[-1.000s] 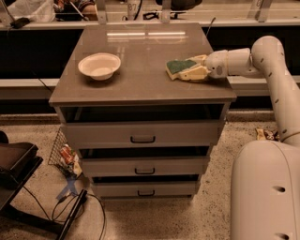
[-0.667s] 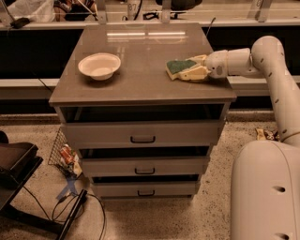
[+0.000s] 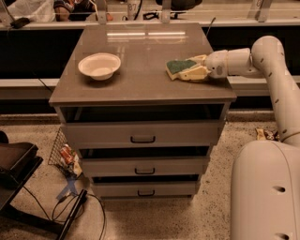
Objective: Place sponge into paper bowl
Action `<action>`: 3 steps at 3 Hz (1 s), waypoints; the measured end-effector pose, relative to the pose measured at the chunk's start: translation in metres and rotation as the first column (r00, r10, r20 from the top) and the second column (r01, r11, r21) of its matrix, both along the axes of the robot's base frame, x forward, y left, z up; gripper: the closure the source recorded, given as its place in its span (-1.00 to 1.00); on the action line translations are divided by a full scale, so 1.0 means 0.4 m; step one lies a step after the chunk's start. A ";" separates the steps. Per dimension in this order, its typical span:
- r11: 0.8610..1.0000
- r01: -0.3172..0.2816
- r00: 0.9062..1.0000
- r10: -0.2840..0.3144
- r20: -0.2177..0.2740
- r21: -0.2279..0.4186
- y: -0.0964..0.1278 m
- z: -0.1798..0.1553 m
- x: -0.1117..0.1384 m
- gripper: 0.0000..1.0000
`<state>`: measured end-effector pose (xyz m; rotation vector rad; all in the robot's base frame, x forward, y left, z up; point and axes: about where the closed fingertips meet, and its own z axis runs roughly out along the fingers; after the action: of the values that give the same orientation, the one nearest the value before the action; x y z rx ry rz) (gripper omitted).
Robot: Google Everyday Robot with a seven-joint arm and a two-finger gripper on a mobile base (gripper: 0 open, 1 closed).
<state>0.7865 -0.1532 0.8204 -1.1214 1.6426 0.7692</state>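
The sponge (image 3: 183, 67), yellow with a dark green top, lies on the right part of the brown cabinet top (image 3: 140, 61). My gripper (image 3: 196, 67) reaches in from the right at table height, and its pale fingers (image 3: 195, 74) sit against both sides of the sponge and hold it. The white paper bowl (image 3: 99, 65) stands empty on the left part of the top, well apart from the sponge and the gripper.
The cabinet has three drawers (image 3: 143, 138) below the top. My white arm (image 3: 267, 56) and base (image 3: 265, 192) fill the right side. A black stand (image 3: 16, 164), cables and litter (image 3: 68, 159) lie on the floor at the left. A counter (image 3: 150, 11) runs behind.
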 end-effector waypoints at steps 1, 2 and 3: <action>1.000 0.000 1.000 0.000 0.000 0.000 0.000 0.000 0.000 1.00; 1.000 0.002 1.000 -0.002 0.003 -0.007 0.000 0.007 0.001 1.00; 0.992 0.044 0.997 -0.037 0.066 -0.116 0.003 0.141 0.007 1.00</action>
<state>0.7891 -0.1519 0.8769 -1.1797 1.6697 0.6113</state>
